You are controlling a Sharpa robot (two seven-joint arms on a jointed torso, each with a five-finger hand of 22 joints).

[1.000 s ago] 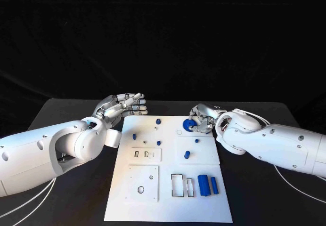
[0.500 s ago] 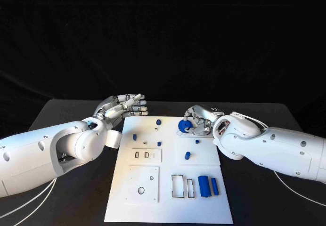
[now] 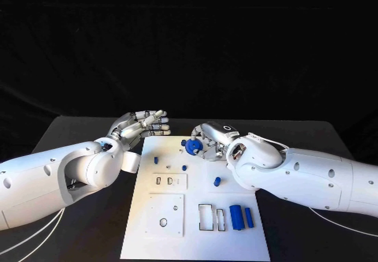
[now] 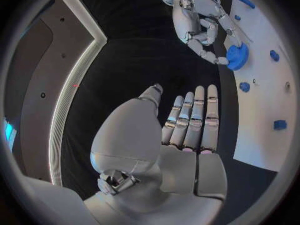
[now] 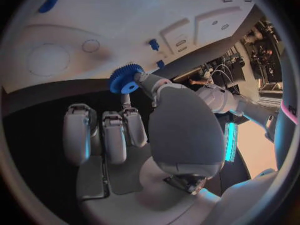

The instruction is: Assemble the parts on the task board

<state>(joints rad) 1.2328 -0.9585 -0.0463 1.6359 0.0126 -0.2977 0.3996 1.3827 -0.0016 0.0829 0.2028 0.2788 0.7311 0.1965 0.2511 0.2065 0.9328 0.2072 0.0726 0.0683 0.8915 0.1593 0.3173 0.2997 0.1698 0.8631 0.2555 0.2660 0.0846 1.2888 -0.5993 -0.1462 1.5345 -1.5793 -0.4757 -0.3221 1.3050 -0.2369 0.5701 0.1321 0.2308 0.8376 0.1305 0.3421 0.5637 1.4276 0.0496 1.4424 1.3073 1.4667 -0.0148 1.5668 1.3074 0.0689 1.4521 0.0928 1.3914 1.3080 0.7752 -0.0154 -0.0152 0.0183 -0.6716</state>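
Observation:
A blue gear (image 3: pixel 192 145) is pinched in the fingertips of my right hand (image 3: pixel 208 143), over the far end of the white task board (image 3: pixel 197 224). In the right wrist view the gear (image 5: pixel 127 78) sits between the thumb and a finger of that hand (image 5: pixel 125 135), just off the board's edge (image 5: pixel 94 30). My left hand (image 3: pixel 142 124) hovers beside the board's far left corner, fingers straight and holding nothing. From the left wrist, past its palm (image 4: pixel 187 130), the right hand (image 4: pixel 199 27) and the gear (image 4: pixel 237 56) show over the board (image 4: pixel 262 110).
Small blue pegs stand on the board at the left (image 3: pixel 156 159), middle (image 3: pixel 184 166) and right (image 3: pixel 217 180). Two blue bars (image 3: pixel 236 216) (image 3: pixel 249 216) lie beside rectangular slots (image 3: pixel 206 215) near the front right. Black table (image 3: pixel 78 229) surrounds the board.
My right hand has carried the gear leftward across the far end of the board. The left hand has stayed where it was.

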